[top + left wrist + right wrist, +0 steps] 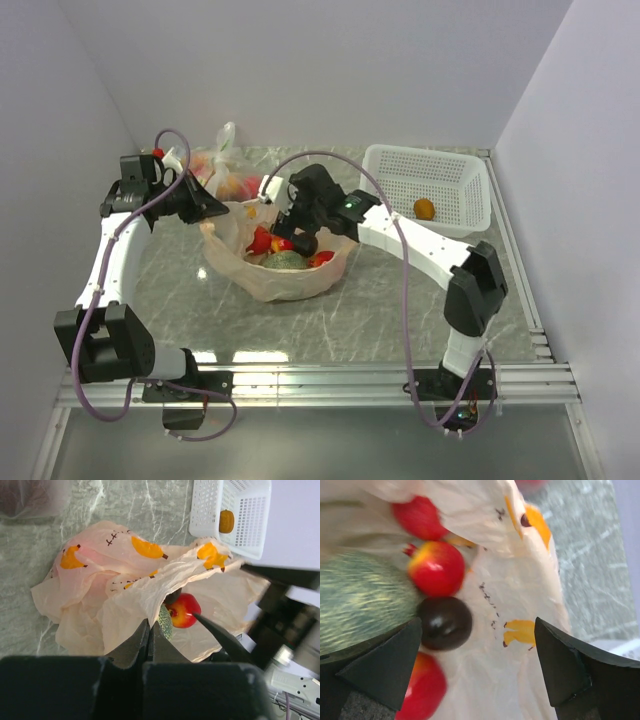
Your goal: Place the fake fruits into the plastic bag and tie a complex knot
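The peach-orange plastic bag point(280, 282) lies open mid-table. My left gripper point(215, 208) is shut on its left rim, the fingers point(137, 642) pinching the film in the left wrist view. Inside lie the green melon point(285, 260) and red balls point(262, 240). My right gripper point(293, 232) is open over the bag mouth; in the right wrist view point(477, 645) the dark maroon fruit point(445, 622) rests by its left finger, among red balls point(436, 569) and the melon point(365, 600). The orange-brown fruit point(424, 208) is in the white basket point(455, 175).
A clear bag of mixed fruits point(225, 175) stands behind the left gripper at the back. The white basket point(250, 510) sits at the back right near the wall. The table's front edge is a metal rail point(320, 385).
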`<state>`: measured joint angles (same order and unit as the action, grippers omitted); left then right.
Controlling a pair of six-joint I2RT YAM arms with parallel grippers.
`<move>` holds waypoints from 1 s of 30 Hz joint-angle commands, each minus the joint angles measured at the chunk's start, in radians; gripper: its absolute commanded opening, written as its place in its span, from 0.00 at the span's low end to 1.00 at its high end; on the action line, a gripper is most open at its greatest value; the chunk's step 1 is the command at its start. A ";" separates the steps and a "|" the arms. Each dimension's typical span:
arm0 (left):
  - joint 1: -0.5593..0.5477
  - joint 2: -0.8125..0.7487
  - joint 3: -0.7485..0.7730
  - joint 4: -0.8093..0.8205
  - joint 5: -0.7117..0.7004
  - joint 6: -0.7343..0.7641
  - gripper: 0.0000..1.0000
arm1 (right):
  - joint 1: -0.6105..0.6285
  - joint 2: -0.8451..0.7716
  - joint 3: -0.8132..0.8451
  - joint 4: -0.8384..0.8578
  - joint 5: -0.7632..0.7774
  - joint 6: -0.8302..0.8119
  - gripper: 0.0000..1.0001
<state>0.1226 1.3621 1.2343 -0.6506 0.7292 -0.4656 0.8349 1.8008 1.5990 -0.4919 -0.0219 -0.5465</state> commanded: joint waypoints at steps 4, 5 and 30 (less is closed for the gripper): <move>-0.005 0.011 0.042 0.039 0.022 -0.005 0.01 | -0.031 -0.289 0.052 -0.051 -0.311 0.204 1.00; -0.006 0.006 0.040 0.040 0.022 -0.005 0.01 | -0.090 -0.297 0.085 -0.075 -0.356 0.245 1.00; -0.012 0.009 0.011 0.065 0.010 -0.018 0.01 | -0.889 0.319 0.516 -0.542 -0.079 0.287 0.96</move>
<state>0.1162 1.3727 1.2400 -0.6292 0.7288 -0.4763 -0.0731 2.1307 2.0441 -1.0012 -0.1471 -0.2028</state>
